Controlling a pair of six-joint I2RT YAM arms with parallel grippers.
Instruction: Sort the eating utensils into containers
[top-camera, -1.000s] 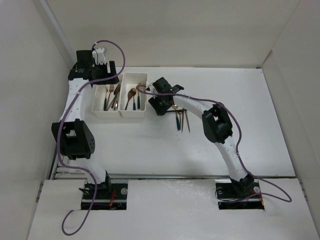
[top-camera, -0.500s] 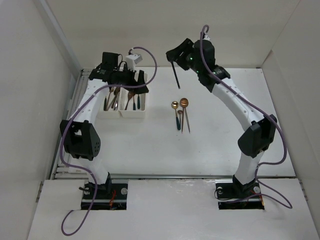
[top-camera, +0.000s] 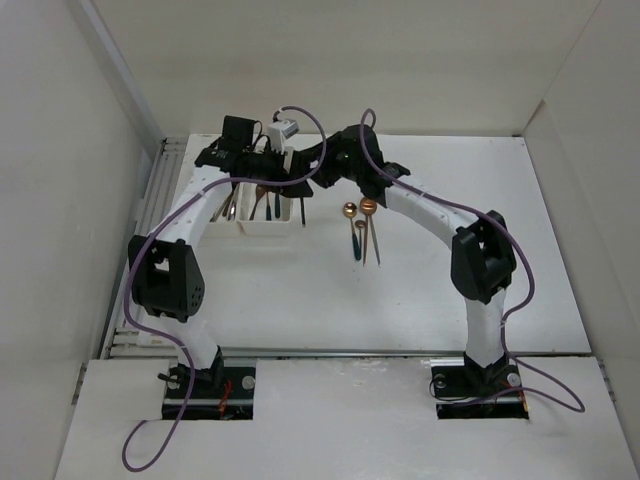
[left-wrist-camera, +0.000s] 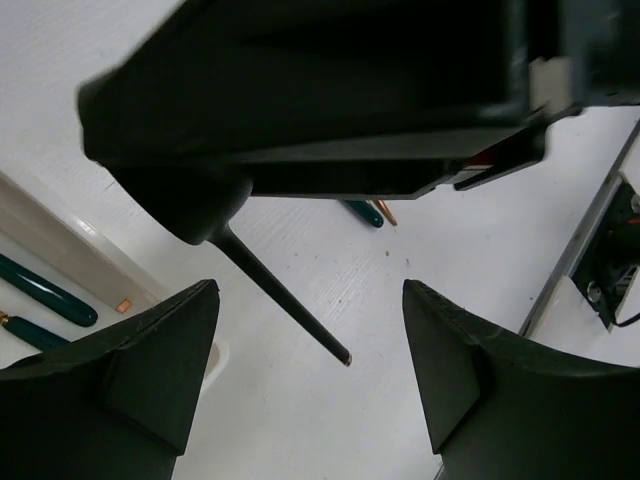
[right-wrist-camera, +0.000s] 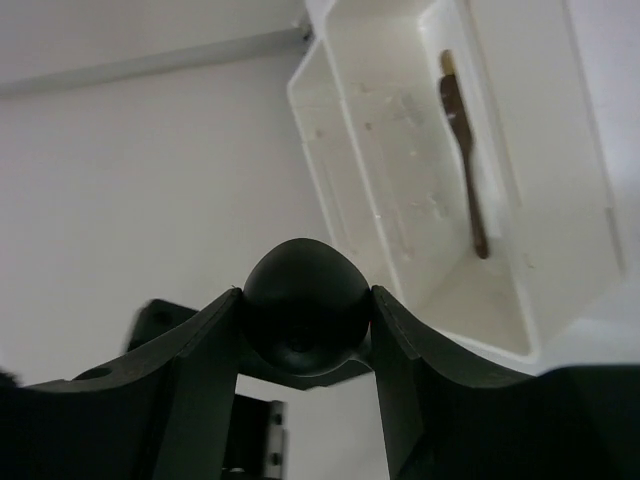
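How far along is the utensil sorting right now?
Mostly done: several utensils already lie in the white trays. In hand: the right pincer grips a black spoon just beside the trays. Left: three gold- and copper-headed spoons on the table.

No readable text, labels, brand marks or numbers in any view. (Small reddish patch on the lower edge of the black plastic housing (left-wrist-camera: 330, 90), left wrist view, is too blurred to tell if it's print.)
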